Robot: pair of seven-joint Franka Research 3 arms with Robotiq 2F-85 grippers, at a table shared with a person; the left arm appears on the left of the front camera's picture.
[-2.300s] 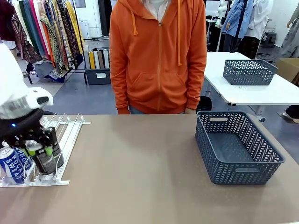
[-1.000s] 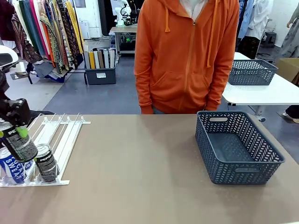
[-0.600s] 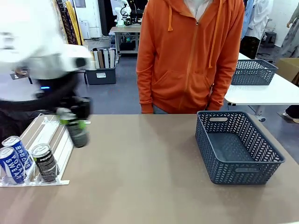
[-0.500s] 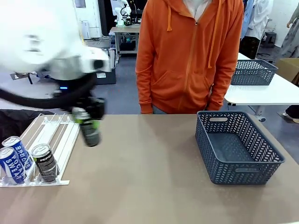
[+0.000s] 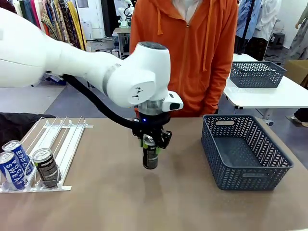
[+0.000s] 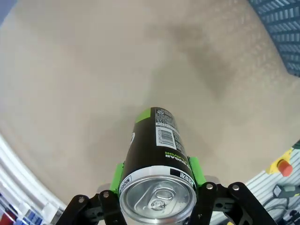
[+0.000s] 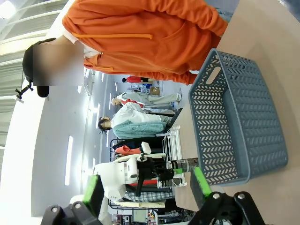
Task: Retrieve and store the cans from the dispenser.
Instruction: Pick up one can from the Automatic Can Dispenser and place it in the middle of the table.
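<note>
My left gripper (image 5: 150, 143) hangs over the middle of the table, shut on a black can with green trim (image 5: 150, 157); the can hangs upright just above the tabletop. In the left wrist view the same can (image 6: 157, 150) sits between the green pads (image 6: 117, 176), silver top toward the camera. The white dispenser (image 5: 65, 137) lies at the table's left and holds two blue-and-white cans (image 5: 10, 169) and one black can (image 5: 46, 167) at its near stops. My right gripper (image 7: 145, 187) is open and holds nothing.
A dark grey lattice basket (image 5: 281, 166) stands on the right of the table, with nothing in it; the right wrist view has it too (image 7: 262, 154). A person in an orange hoodie (image 5: 185, 53) stands at the far edge. Another basket (image 5: 255, 74) rests on a table behind.
My left arm has lifted the black can out of the dispenser and carried it right to the table's middle. A second black can rolled down to the stops. The person shifted slightly.
</note>
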